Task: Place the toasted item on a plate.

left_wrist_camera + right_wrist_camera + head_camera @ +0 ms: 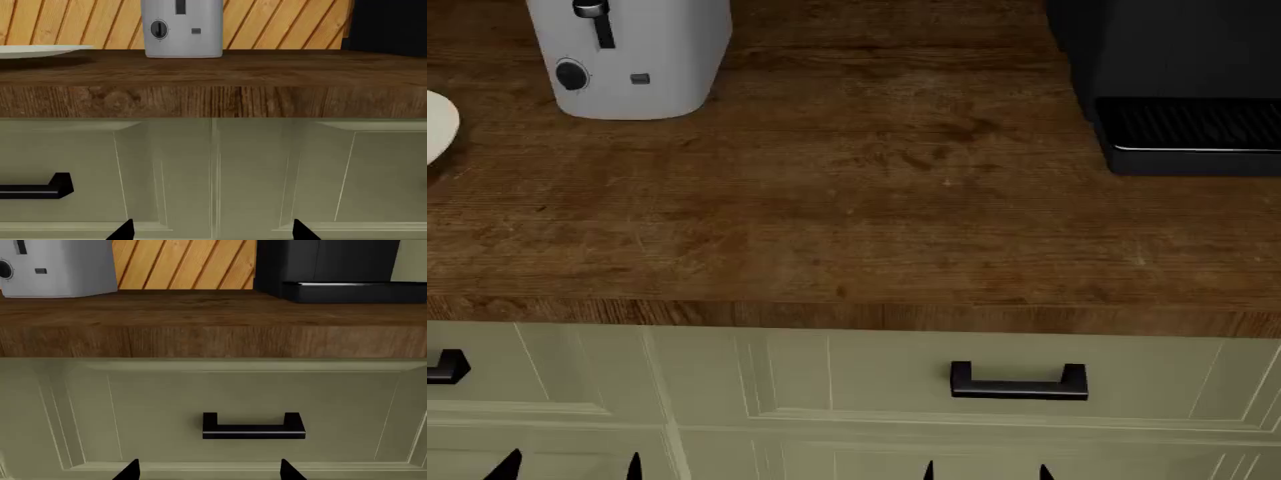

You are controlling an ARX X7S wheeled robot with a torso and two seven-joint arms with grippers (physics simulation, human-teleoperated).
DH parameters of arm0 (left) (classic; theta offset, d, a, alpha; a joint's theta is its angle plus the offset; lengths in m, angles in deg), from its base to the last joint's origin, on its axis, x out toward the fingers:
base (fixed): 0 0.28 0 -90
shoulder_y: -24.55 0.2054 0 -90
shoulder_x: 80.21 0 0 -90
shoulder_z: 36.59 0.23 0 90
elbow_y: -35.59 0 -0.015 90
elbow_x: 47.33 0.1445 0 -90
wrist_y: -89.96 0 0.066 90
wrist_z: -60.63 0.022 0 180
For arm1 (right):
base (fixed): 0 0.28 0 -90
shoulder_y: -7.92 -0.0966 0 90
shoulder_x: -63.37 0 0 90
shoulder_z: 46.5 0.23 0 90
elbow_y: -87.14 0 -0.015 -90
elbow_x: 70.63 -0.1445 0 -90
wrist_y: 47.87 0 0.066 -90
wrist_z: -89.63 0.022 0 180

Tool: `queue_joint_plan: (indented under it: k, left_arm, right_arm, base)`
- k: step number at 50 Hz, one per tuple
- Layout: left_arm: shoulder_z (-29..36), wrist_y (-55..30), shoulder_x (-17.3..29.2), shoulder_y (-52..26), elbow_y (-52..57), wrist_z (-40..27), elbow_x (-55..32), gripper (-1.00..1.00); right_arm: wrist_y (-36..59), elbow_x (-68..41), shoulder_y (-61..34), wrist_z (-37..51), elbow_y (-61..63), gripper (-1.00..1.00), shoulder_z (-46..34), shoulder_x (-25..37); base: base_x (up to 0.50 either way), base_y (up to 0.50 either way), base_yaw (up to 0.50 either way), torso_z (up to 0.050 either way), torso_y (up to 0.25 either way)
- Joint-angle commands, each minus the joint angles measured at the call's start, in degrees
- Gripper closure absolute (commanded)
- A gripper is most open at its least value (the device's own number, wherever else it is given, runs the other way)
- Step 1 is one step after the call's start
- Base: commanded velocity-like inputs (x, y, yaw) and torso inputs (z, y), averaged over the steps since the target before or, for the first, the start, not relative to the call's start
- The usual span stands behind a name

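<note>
At the far left of the wooden counter [868,200] only a sliver of the cream plate [438,125] shows. Just right of it stands the grey toaster [627,55], lever and dial facing out; no bread is visible, so the slice is presumably down in a slot. A black appliance [1174,80] sits at the right end. Both arms hang low by the drawer fronts: the left gripper [567,468] and right gripper [985,472] show only spread fingertips, holding nothing. I'd raise the left arm well above the counter edge, come down over the toaster's top, and pinch the slice by its crust.
</note>
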Motion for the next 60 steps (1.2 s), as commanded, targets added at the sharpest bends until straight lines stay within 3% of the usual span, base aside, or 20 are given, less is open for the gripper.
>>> queue_joint_plan:
  k: [1,15,55,60]
  left_arm:
    - [0.74,0.82,0.66,-0.23,-1.03,-0.72,-0.66,-1.0]
    - [3.14,0.78,2.89,0.24,0.0,-3.12,-3.48,-1.0]
    - [6.34,-0.33,6.34,1.09,5.22,-6.45,-6.89,-1.0]
    - [5.96,-6.01,7.01,1.48,10.45,-6.36,-10.26,-1.0]
  right_arm:
    - [-0.9,-1.99,-0.33,2.44,-1.14,-1.0,-2.48,1.98]
    - [-0.12,-3.47,0.09,4.37,0.21,-1.0,-4.52,3.38]
    - [3.43,-6.5,-0.61,7.77,4.84,-1.0,-7.66,6.17]
    - [7.07,-6.78,-0.81,8.32,10.02,-1.0,-7.85,7.28]
  base:
    - [0.0,0.0,0.0,0.0,0.0]
    - [0.0,0.0,0.0,0.0,0.0]
    - [0.0,0.0,0.0,0.05,0.0]
    - [0.0,0.0,0.0,0.046,0.0]
